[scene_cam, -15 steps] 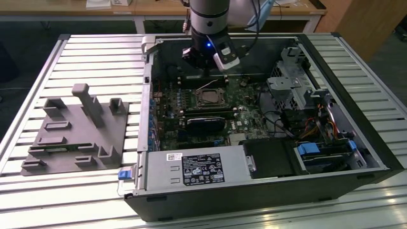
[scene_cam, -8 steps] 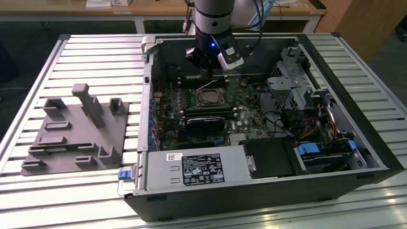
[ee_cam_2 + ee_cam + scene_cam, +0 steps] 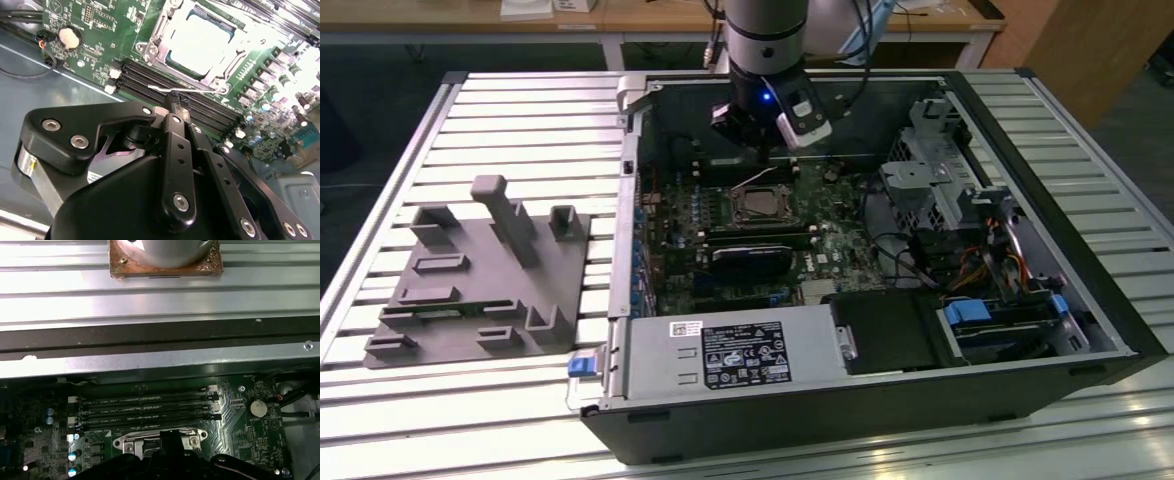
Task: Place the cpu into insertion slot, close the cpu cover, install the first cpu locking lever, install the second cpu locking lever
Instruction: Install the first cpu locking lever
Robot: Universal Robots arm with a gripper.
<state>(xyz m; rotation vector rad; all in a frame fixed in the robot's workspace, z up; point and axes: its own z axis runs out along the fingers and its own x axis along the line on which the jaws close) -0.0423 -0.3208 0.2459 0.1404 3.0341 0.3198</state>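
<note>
- Aluminium slats of the silver ribbed table (image 3: 454,430) run bare along the nearest edge in the exterior view.
- On it lies a black open-sided computer case (image 3: 854,425), its near wall close to that edge.
- A grey moulded plastic fixture with upright posts (image 3: 480,280) stands on the exterior view's left, with a strip of bare slats between it and the case.
- Just inside the near wall sits a silver metal power supply box (image 3: 654,350). It carries a black-and-white printed label (image 3: 744,354), whose writing is too small to read.
- Farther in, on the green circuit board (image 3: 95,55), the pale silvery square cpu (image 3: 200,37) lies in the silver-rimmed square insertion slot (image 3: 144,49). The thin grey metal cpu cover (image 3: 226,61) lies down around its edges.
- Beyond the socket run long black memory slots (image 3: 150,80).
- Over these hangs the black two-fingered end effector (image 3: 175,102), fingertips drawn together.
- The tips meet a thin silver wire locking lever (image 3: 197,92); it is not pinched.
- Farthest stands a pale wooden bench (image 3: 654,20).
</note>
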